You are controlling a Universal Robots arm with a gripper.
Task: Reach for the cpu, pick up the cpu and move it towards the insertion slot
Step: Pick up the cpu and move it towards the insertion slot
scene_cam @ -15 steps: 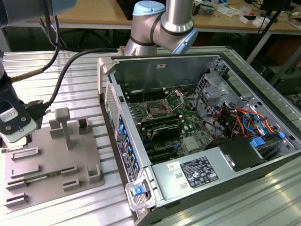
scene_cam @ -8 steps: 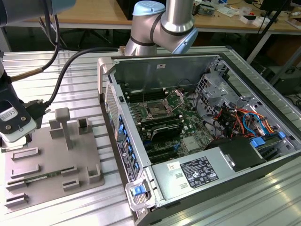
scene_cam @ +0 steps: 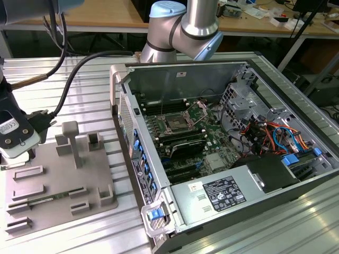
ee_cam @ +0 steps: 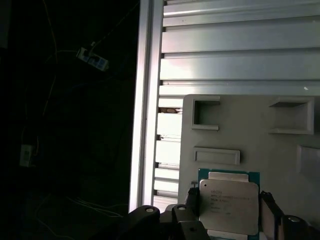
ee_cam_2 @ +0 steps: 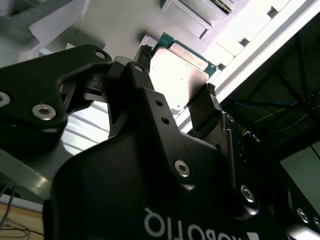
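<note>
Clamped cpu [ee_cam: 228,205], lower edge behind claw [ee_cam_2: 177,72]

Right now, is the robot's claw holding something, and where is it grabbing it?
Yes, the gripper holds the cpu, its fingers pinching two opposite edges.

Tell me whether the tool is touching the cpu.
Cannot tell. In the first wrist view the tool flanks the cpu on two sides, but neither contact nor a gap shows plainly.
</note>
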